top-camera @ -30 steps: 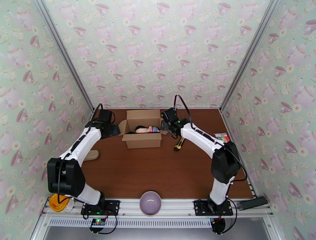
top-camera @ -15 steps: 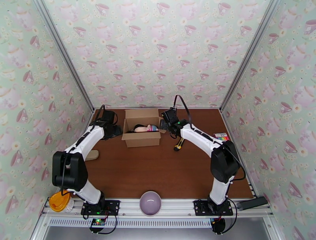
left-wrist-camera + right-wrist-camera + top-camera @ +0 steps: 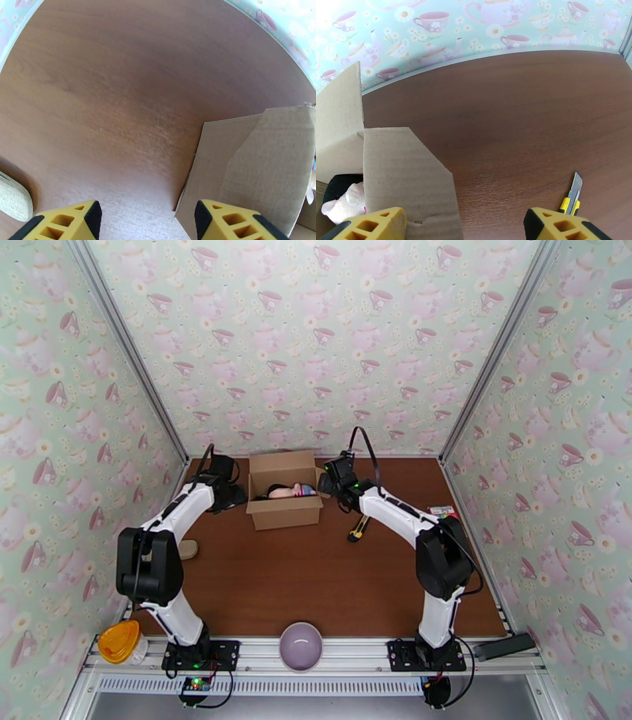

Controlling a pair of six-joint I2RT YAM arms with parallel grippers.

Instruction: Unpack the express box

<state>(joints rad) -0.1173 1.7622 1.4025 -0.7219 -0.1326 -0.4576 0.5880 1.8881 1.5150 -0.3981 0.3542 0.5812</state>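
One express box (image 3: 283,512), flaps open, at the far middle of the table (image 3: 316,587), with pink and dark soft stuff inside. Two pincers: the left pincer (image 3: 231,497) is just beside the box's left side and the right pincer (image 3: 330,483) just beside its right side, so the box sits between them. Both are released, jaws apart, holding nothing. In each wrist view one finger is right at a box flap, with bare table between the fingers. One yellow utility knife (image 3: 357,529) lies on the table by the right arm. One purple bowl (image 3: 301,646) at the near edge. One small tan piece (image 3: 187,549) by the left arm.
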